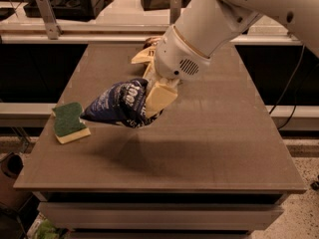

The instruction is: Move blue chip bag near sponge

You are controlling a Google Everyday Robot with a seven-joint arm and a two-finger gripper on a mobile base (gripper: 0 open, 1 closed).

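Gripping blue chip bag (118,103) (airborne), hand (155,102) right of sponge (69,122).

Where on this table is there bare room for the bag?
Bare: the table front, nearer than sponge and blue bag, plus its right half. Crowded: centre-left to back, where the claw holds the blue bag near the yellow bag.

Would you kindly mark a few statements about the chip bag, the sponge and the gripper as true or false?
1. The gripper, over the middle of the table, is shut on the blue chip bag. True.
2. The blue chip bag lies flat on the table. False: it hangs above the surface, with its shadow below.
3. The sponge lies green side up. True.
4. The sponge rests on the yellow chip bag. False: that bag lies at the far side, behind the arm, well apart from the sponge.
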